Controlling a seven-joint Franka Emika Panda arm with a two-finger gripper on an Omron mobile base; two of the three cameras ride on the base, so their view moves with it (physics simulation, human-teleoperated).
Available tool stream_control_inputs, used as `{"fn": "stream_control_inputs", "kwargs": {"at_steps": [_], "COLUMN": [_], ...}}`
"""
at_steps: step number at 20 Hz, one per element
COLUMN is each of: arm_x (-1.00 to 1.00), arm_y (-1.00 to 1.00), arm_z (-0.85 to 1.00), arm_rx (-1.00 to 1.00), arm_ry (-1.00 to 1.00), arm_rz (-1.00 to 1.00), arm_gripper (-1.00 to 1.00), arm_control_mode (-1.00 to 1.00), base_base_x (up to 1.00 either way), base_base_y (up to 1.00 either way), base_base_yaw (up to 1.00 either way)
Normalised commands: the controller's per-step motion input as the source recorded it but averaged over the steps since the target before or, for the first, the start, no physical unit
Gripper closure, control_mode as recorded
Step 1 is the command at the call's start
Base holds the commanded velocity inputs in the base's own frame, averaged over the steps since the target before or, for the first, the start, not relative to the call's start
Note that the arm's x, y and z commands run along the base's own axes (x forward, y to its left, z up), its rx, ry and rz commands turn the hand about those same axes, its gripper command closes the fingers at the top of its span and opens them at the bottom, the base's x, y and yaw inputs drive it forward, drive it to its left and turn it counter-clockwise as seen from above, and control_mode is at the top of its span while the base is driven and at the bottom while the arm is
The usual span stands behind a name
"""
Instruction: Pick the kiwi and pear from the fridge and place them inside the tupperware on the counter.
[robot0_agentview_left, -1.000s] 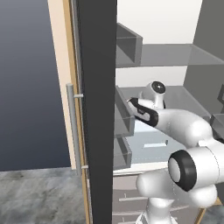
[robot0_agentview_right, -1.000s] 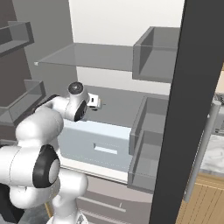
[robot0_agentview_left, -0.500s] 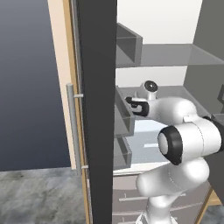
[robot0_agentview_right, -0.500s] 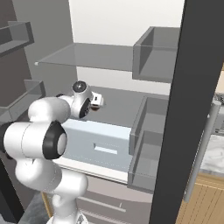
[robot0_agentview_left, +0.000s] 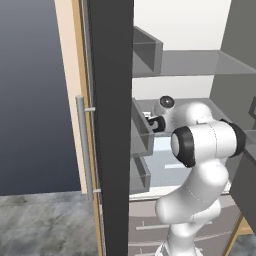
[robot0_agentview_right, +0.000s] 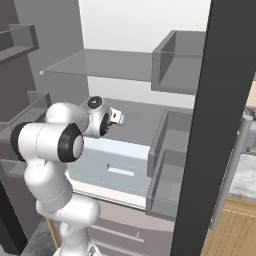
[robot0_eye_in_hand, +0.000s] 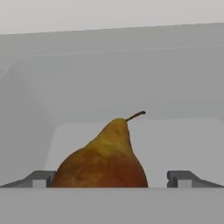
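The fridge (robot0_agentview_right: 125, 85) stands open, with its dark door (robot0_agentview_left: 112, 125) on the left side of the left base view and another dark door edge (robot0_agentview_right: 210, 130) on the right side of the right base view. Inside it is pale, with a grey shelf (robot0_agentview_right: 100, 65) up high and grey door bins (robot0_agentview_right: 175, 62) on the sides. The white arm (robot0_agentview_right: 55, 150) reaches into the middle part of the fridge, over a see-through drawer (robot0_agentview_right: 120, 167). The gripper (robot0_eye_in_hand: 112, 181) is wide open, and it holds nothing. In the hand view, its two grey fingertips (robot0_eye_in_hand: 39, 179) stick up at the bottom, one on each side. The pear (robot0_eye_in_hand: 103, 159) sits right between them, very close to the camera. It is brown and orange, fat at the bottom and thin at the top, with a little dark stem (robot0_eye_in_hand: 135, 116) that points up and to the right. The pear sits on a pale floor inside the fridge, with a pale wall (robot0_eye_in_hand: 113, 74) behind it. I cannot tell if the fingertips touch the pear. In the right base view, a bit of the counter (robot0_agentview_right: 245, 177) and a wooden cabinet (robot0_agentview_right: 230, 230) show at the far right.
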Motion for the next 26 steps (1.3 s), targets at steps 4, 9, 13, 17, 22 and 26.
{"fn": "stream_control_inputs", "kwargs": {"at_steps": [4, 9, 13, 17, 22, 26], "arm_x": [0.5, 0.33, 0.09, -0.09, -0.91, -1.0], "arm_y": [0.0, 0.0, 0.0, -0.17, -0.87, -1.0], "arm_z": [-0.25, -0.38, -0.46, -0.57, -0.39, -0.23], "arm_rx": [0.0, 0.0, 0.0, 0.0, 0.01, 0.05], "arm_ry": [0.03, 0.1, 0.12, 0.17, 0.05, 0.0], "arm_rz": [-0.11, -0.11, -0.12, -0.05, -0.12, -0.12], "arm_gripper": [-1.0, -1.0, 1.0, 1.0, 1.0, 1.0], "arm_control_mode": [-1.0, -1.0, -1.0, -1.0, -1.0, -1.0], "base_base_x": [0.0, 0.0, 0.0, 0.0, 0.0, 0.0], "base_base_y": [0.0, 0.0, 0.0, 0.0, 0.0, 0.0], "base_base_yaw": [0.0, 0.0, 0.0, 0.0, 0.0, 0.0]}}
